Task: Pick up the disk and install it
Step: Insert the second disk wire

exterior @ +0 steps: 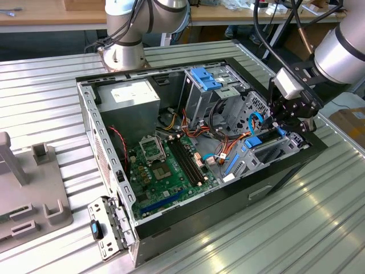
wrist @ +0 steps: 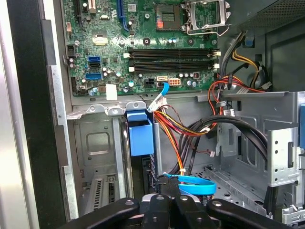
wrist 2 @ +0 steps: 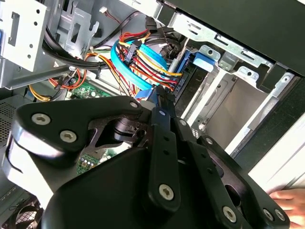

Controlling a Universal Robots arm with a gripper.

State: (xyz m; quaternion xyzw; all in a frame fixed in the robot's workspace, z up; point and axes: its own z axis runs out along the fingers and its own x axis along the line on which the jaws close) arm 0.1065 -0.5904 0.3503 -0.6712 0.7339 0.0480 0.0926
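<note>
Ribbed metal forms the counter [exterior: 319,228], and an open computer case [exterior: 108,154] lies on it with its green motherboard [exterior: 165,171] exposed. In the exterior view the hand [exterior: 283,127] reaches into the case's drive bay end, toward the counter's edge at the exterior view's right, with the disk [exterior: 268,151], dark with blue rails, sitting slanted in the bay just below it. In the second wrist view the hand's black linkage [wrist 2: 162,157] points at a blue latch [wrist 2: 200,59] and bundled coloured wires [wrist 2: 143,62]. In the first wrist view the fingers [wrist: 167,202] look drawn together around a dark edge below a blue bracket [wrist: 141,138]; whether they grip the disk I cannot tell.
</note>
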